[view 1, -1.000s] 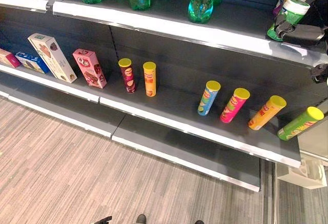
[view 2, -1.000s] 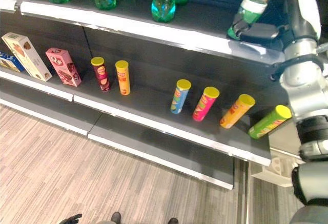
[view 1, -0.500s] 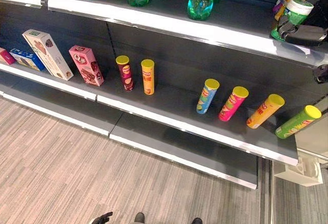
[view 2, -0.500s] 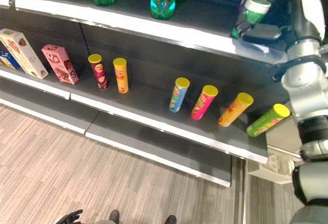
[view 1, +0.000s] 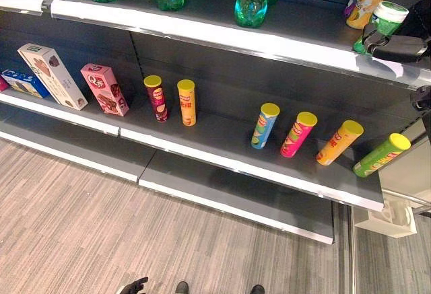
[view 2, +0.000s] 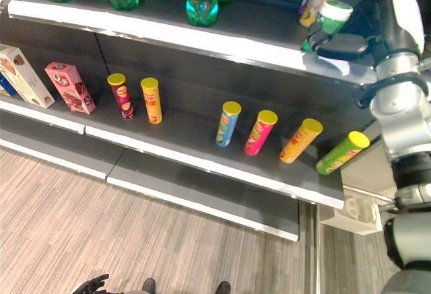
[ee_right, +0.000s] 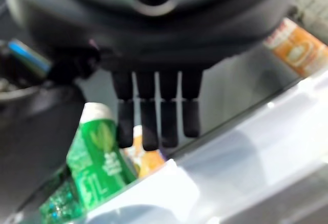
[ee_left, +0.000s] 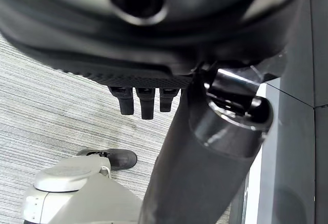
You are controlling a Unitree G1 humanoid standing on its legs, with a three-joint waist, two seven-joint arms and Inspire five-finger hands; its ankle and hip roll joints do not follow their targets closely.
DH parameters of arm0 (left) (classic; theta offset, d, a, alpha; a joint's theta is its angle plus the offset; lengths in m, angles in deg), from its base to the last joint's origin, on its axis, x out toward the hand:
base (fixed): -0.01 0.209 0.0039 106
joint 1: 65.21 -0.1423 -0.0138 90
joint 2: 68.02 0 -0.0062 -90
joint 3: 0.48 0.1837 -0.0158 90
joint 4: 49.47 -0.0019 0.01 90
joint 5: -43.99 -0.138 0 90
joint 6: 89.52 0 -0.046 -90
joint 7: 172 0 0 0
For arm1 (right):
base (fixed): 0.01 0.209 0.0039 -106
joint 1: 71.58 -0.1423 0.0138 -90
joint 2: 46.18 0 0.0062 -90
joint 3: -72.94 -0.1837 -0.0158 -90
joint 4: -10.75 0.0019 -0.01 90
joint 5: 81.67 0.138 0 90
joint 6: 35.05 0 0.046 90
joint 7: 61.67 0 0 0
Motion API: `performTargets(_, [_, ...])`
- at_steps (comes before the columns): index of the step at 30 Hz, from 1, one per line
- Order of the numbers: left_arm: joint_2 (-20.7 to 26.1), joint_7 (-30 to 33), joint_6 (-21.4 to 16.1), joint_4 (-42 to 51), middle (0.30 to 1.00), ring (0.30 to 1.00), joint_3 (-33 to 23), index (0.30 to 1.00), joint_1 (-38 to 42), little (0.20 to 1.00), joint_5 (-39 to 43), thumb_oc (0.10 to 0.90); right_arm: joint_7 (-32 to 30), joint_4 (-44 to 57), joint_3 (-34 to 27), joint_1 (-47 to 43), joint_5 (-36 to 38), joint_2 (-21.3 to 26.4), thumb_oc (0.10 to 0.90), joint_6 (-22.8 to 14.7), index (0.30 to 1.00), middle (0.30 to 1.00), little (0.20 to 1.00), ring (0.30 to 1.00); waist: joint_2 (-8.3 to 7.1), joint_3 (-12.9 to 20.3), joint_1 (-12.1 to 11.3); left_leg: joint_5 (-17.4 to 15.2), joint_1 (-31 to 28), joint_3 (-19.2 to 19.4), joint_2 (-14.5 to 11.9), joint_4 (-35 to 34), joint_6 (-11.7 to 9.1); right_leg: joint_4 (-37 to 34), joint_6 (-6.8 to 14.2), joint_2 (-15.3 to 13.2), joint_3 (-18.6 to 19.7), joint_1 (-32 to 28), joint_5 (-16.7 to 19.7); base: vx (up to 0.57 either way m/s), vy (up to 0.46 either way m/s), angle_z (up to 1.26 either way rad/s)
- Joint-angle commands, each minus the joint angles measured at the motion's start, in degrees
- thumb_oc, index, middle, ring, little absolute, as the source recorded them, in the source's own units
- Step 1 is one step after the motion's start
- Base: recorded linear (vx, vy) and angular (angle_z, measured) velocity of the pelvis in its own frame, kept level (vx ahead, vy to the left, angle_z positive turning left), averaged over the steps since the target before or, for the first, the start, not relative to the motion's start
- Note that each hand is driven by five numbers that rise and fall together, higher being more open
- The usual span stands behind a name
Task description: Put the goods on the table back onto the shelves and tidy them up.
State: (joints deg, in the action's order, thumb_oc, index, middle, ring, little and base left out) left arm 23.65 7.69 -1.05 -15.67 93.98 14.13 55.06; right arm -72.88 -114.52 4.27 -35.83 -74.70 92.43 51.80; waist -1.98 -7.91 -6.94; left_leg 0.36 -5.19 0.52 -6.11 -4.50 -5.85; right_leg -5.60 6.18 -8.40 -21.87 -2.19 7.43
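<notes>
1 green cup (view 2: 333, 15) half hidden behind the straight-fingered right robot hand (view 2: 350, 38); left robot hand (view 2: 91, 284) relaxed.

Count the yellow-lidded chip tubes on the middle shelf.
6. Two stand together left of centre: maroon tube and orange tube. Four spread rightward: blue tube, pink tube, orange-yellow tube, green tube at the end.

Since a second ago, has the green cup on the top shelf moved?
Yes. Judged against the orange cup behind it, the green cup has shifted right along the top shelf, uncovering more of the orange cup.
</notes>
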Motion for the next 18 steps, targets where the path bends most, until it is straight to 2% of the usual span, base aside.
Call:
performTargets(1, [3.98,0.92,-1.71,-0.56,0.900,0.900,3.62,0.900,0.23,0.900,-0.43,0.800,-1.26,0.63,3.48,-8.63,0.12,3.89,0.400,-2.49,0.300,0.300,0.300,0.300,-3.77,3.69,-1.19,-0.28,2.76,2.32,-1.67,-0.50,-1.67,0.60,4.76,-3.69,0.29,-4.14,-5.31,0.00,0.000,0.00])
performTargets(11, [4.11,1.14,-1.82,-0.70,0.900,0.900,3.79,0.900,0.65,0.900,-0.65,0.800,-0.86,0.02,5.53,-9.95,-0.88,3.77,0.400,-2.17,0.300,0.300,0.300,0.300,-4.15,3.54,-1.15,-0.41,2.78,2.39,-1.56,-0.50,-1.64,0.60,4.89,-3.81,0.24,-4.07,-5.10,0.00,0.000,0.00])
performTargets(12, [4.12,1.19,-1.81,-0.93,0.900,0.900,3.90,0.900,0.82,0.900,-0.74,0.800,-0.85,-0.51,5.78,-10.19,-0.82,3.65,0.588,-2.13,0.582,0.582,0.582,0.582,-4.21,3.56,-1.02,-0.45,2.71,2.49,-1.52,-0.50,-1.64,0.60,4.88,-3.80,0.33,-4.09,-5.09,0.00,0.000,0.00])
performTargets(13, [4.07,1.23,-1.81,-1.10,0.900,0.900,3.92,0.900,0.92,0.900,-0.67,0.800,-0.91,-0.70,5.82,-10.25,-0.70,3.60,0.740,-2.10,0.811,0.811,0.811,0.811,-4.25,3.55,-0.96,-0.47,2.63,2.56,-1.49,-0.50,-1.63,0.60,4.88,-3.81,0.36,-4.12,-5.06,0.00,0.000,0.00])
performTargets(14, [4.06,1.26,-1.82,-1.15,0.900,0.900,3.92,0.900,1.03,0.900,-0.65,0.800,-0.93,-0.94,5.88,-10.31,-0.70,3.59,0.800,-2.09,0.900,0.900,0.900,0.900,-4.26,3.53,-0.92,-0.49,2.56,2.65,-1.46,-0.50,-1.63,0.60,4.88,-3.81,0.40,-4.14,-5.05,0.00,0.000,0.00])
performTargets(18, [4.07,1.41,-1.75,-1.02,0.900,0.900,4.01,0.900,1.06,0.900,-0.53,0.800,-1.04,-1.27,5.82,-10.58,-0.69,3.48,0.800,-1.87,0.900,0.900,0.900,0.900,-4.37,3.55,-0.81,-0.59,2.40,2.79,-1.51,-0.50,-1.61,0.60,4.96,-3.85,0.56,-4.12,-5.00,0.00,0.000,0.00])
